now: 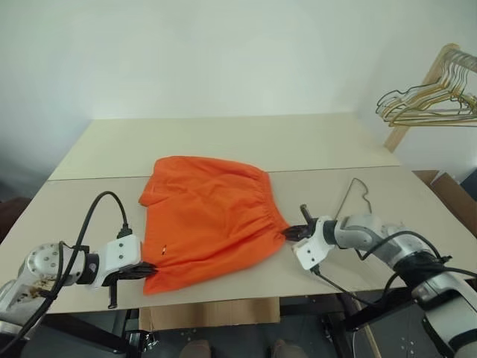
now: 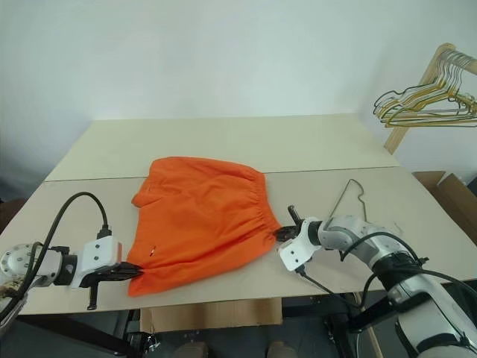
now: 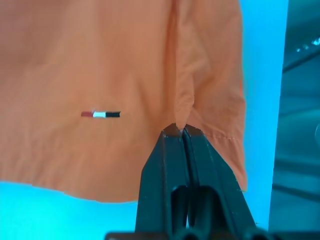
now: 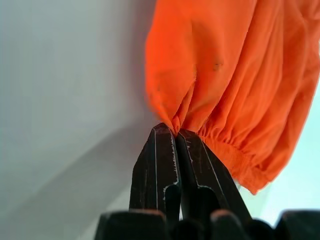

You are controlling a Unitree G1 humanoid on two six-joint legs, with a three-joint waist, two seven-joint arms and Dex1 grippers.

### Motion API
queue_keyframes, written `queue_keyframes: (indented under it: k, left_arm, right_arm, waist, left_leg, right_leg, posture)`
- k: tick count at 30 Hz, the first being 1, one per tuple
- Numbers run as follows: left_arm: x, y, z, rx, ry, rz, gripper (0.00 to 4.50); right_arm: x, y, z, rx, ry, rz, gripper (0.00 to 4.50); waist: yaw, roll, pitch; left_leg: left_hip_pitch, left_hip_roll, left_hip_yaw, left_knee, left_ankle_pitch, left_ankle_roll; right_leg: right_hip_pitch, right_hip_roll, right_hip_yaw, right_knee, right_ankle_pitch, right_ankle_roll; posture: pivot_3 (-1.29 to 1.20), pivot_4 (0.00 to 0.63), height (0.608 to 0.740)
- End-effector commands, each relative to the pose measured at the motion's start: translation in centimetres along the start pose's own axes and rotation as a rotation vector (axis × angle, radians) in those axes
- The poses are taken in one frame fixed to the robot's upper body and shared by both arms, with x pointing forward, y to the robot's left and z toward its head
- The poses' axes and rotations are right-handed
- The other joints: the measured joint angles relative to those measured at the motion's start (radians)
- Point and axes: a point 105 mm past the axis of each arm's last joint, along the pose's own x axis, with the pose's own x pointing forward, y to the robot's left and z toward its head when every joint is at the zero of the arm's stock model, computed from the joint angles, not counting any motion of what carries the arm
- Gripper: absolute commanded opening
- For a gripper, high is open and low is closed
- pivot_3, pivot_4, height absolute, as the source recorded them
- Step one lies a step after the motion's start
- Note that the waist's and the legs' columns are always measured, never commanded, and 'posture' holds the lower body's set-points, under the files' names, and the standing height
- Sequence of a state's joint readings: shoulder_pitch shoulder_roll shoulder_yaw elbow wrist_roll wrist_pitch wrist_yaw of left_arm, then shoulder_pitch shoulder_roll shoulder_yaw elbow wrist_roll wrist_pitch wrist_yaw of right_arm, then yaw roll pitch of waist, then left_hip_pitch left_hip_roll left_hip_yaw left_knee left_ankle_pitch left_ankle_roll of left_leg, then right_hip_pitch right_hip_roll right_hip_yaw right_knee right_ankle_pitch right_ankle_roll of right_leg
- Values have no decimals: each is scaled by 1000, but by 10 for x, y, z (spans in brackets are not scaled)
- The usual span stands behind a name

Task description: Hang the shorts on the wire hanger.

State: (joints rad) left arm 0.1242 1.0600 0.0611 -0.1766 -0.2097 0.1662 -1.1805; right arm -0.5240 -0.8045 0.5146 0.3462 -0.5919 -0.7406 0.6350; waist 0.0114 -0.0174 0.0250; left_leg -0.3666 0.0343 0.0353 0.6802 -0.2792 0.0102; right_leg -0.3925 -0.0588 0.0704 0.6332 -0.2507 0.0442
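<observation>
- My left gripper is clamped on a near hem corner of the shorts; my right gripper pinches the waistband's right end.
- I judge both grips made, nothing hung yet: the wire hanger lies bare, right of the shorts, just beyond my right gripper.
- The shorts lie spread on the beige table; a bunch of hangers hangs far right by a pale wall.

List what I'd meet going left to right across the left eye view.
Left tool shut on the shorts → right tool pinching the waistband → wire hanger → bunch of hangers.
</observation>
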Motion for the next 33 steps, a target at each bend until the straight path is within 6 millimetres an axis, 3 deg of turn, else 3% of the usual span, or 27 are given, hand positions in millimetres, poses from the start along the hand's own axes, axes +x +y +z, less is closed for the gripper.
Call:
queue_keyframes:
  k: [1,7,10,12,14,20,24,25,28,33]
  left_arm:
    - [-13,4,2,47,11,18,0]
    - [-15,0,3,45,3,6,0]
    - [-14,-2,6,45,-18,-16,0]
    - [-15,-6,9,56,-33,-45,461]
    - [-17,-6,10,71,-36,-45,981]
    - [-37,-2,4,58,-8,-8,2997]
    - [-53,0,-3,27,10,40,4362]
    - [-58,4,-1,15,-7,74,4500]
    - [-67,18,19,-16,-148,166,4500]
    - [-63,20,61,-50,-394,143,4500]
  right_arm:
    - [-11,-15,14,-15,0,-52,38]
    - [-17,-5,30,40,-19,-16,38]
    - [-19,-4,25,23,5,1,38]
    - [-21,-2,24,24,2,24,0]
    - [-26,5,21,-1,9,85,571]
    - [-42,-4,15,81,-3,48,2557]
    - [-59,-17,10,237,-23,-25,4030]
    - [-69,-22,7,315,-28,-39,4307]
    - [-94,-39,1,495,-78,-123,4307]
    - [-103,-52,-31,842,0,-235,4307]
  waist:
    - [1,0,0]
    - [1,0,0]
    - [0,0,0]
    - [0,0,0]
    - [0,0,0]
    - [-2,-1,0]
    - [-1,-1,1]
    - [1,-1,1]
    - [10,-1,1]
    - [10,-2,1]
  left_leg:
    - [0,0,0,0,0,0]
    - [1,0,0,0,0,0]
    - [2,0,1,0,0,0]
    - [3,0,1,0,0,0]
    - [3,0,1,0,0,0]
    - [3,1,1,0,0,0]
    - [4,1,2,0,0,0]
    - [4,1,1,0,0,0]
    - [4,1,1,0,0,0]
    - [6,2,1,0,0,0]
  right_leg:
    - [0,0,0,0,0,0]
    - [1,0,0,1,0,0]
    - [1,0,0,2,0,0]
    - [1,0,0,2,-1,0]
    - [1,0,0,2,-1,-1]
    - [1,0,0,2,-1,-1]
    - [2,0,0,2,-1,-1]
    - [2,0,0,2,-1,-1]
    - [3,0,-1,2,-1,-1]
    - [4,0,-1,2,-1,-1]
  posture:
    - [101,0,740]
    - [95,0,740]
    - [93,0,740]
    - [92,0,740]
    - [93,0,740]
    - [96,0,740]
    - [105,0,740]
    - [107,0,740]
    - [111,0,740]
    - [107,0,740]
